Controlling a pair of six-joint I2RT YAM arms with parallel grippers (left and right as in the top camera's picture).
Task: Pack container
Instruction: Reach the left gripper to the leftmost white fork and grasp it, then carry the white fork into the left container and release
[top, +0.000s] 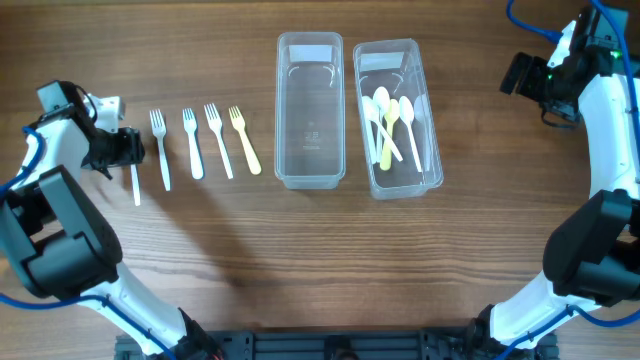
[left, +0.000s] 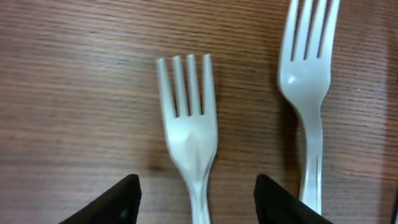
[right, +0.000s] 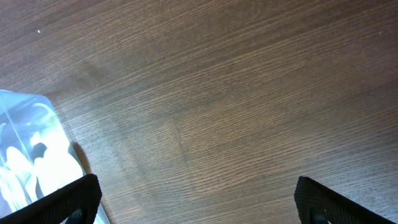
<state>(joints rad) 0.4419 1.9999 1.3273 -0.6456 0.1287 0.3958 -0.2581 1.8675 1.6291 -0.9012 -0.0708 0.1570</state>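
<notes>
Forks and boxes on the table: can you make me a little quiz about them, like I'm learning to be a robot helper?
1. True or false: the clear box next to the forks has spoons in it.
2. Which claw is over a fork? A) the left one B) the right one C) both
3. Count: how many forks lie on the table?
Key: 1 false, it is empty; the spoons are in the other box. 2 A, the left claw. 3 five, one of them under the left claw.
</notes>
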